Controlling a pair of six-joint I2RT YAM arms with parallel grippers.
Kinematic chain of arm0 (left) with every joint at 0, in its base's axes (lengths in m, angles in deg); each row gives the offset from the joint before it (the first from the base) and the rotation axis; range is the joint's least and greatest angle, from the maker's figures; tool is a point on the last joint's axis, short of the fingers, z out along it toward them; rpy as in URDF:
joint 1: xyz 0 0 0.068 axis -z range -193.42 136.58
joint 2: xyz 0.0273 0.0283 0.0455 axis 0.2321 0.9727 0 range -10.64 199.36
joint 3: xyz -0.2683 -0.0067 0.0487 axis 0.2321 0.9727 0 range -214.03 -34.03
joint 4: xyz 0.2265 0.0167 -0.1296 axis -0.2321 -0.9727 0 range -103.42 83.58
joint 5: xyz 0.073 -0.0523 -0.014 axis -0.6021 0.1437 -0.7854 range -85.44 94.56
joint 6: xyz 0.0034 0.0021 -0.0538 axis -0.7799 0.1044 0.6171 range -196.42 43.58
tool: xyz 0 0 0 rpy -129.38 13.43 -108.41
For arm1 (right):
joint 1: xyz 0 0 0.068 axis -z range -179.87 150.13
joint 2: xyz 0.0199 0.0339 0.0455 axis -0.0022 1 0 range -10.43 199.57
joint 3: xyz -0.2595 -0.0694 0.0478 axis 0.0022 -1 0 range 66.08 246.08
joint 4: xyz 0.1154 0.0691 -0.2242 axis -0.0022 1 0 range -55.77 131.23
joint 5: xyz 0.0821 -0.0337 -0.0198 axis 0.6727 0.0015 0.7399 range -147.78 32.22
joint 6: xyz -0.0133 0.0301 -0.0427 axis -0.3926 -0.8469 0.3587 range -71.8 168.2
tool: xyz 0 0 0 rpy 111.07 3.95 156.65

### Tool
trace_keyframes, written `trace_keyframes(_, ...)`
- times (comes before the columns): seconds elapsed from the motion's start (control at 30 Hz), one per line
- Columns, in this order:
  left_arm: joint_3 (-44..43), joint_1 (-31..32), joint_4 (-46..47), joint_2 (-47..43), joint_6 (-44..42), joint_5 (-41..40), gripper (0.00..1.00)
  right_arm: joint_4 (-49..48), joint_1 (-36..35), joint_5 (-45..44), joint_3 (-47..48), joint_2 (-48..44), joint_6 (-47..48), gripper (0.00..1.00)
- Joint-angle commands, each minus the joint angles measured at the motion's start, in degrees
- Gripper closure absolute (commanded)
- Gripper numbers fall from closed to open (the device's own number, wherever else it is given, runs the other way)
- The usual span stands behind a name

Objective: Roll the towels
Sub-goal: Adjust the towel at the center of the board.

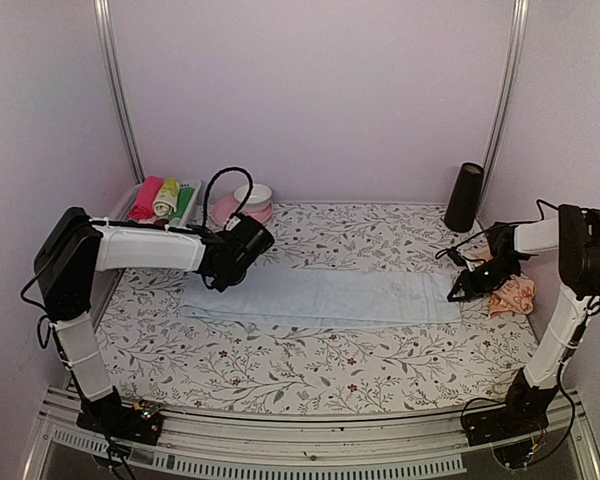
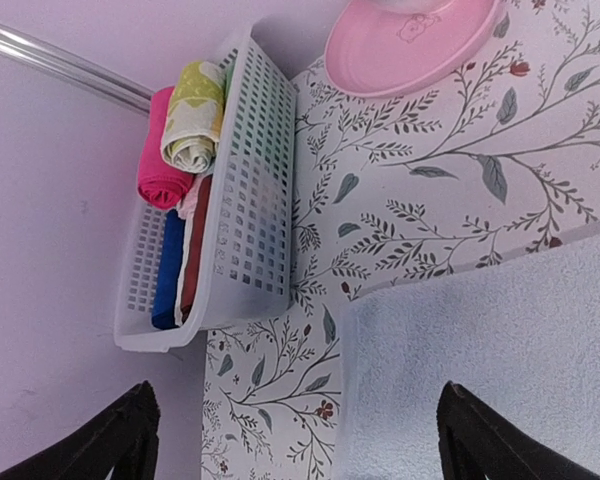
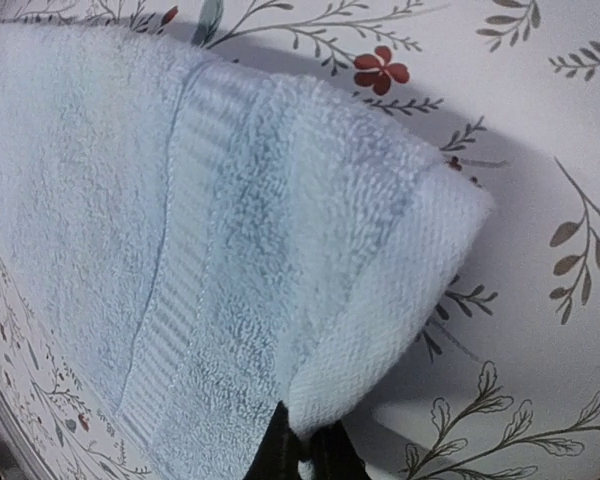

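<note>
A floral sheet [image 1: 310, 370] covers the table. The pale blue towel [image 1: 320, 295] lies on it, spread flat in a long strip across the middle. The left gripper [image 2: 295, 440] hovers over the towel's far left corner with its jaws spread wide and nothing between them. The right gripper [image 3: 300, 455] is at the towel's right end, its fingertips pinched tight on the edge there, and that corner is raised and folded over. A white basket [image 2: 255, 200] sits beyond the towel's left end and holds rolled cloths [image 2: 165, 170] in pink, yellow-green, blue and red. A black cylinder [image 1: 464, 197] stands upright behind the towel's right end. A pink plate [image 2: 410, 50] sits behind the towel, just right of the basket. The peach towel [image 1: 513, 296] lies crumpled just past the blue towel's right end.
</note>
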Motion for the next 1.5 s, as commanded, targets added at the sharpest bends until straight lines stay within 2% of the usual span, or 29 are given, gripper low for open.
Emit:
trace_keyframes(0.0,1.48,0.66,-0.92,-1.0,1.91,0.99,0.03,-1.86,-0.21,-9.61,2.07,3.57,-1.37,0.97)
trace_keyframes(0.13,2.08,0.58,-0.91,-0.41,1.8,1.68,0.03,-2.84,-0.08,-17.56,8.1,6.77,-0.85,0.98)
trace_keyframes(0.33,2.97,0.31,2.22,-0.49,-2.79,7.97,0.03,-1.39,0.04,-28.2,26.28,16.29,-1.16,0.97)
trace_keyframes(0.37,3.49,0.47,3.37,-0.79,-4.45,9.91,0.03,0.05,0.07,-28.3,28.85,17.48,-1.07,0.92)
trace_keyframes(0.47,5.66,1.21,5.63,-1.75,-9.68,15.35,0.03,2.99,-0.04,-25.43,32.51,17.11,-0.81,0.64)
trace_keyframes(0.5,6.58,1.49,6.05,-2.06,-11.28,17.19,0.03,3.24,-0.16,-25.01,32.38,15.7,-0.72,0.57)
trace_keyframes(0.6,8.71,2.12,6.34,-3.04,-13.3,21.57,0.05,3.29,-1.02,-24.49,30.42,9.68,0.42,0.44)
trace_keyframes(0.7,9.7,2.68,5.35,-3.95,-13.59,25.91,0.16,3.7,-2.79,-23.93,28.95,3.86,1.87,0.36)
trace_keyframes(0.93,12.02,3.9,2.98,-7.4,-12.42,30.25,0.24,5.3,-9.0,-19.28,27.41,-3.7,2.74,0.34)
trace_keyframes(1.13,13.48,5.9,1.57,-10.39,-12.71,35.28,0.33,2.55,-14.41,-14.62,21.4,-6.28,4.67,0.34)
trace_keyframes(1.3,12.46,7.53,-0.86,-7.42,-12.97,36.44,0.4,-2.67,-19.38,-11.49,14.83,-9.67,11.93,0.35)
trace_keyframes(1.47,12.63,8.4,-1.52,-5.99,-12.55,37.19,0.4,-10.67,-26.17,-6.63,6.71,-15.27,21.78,0.39)
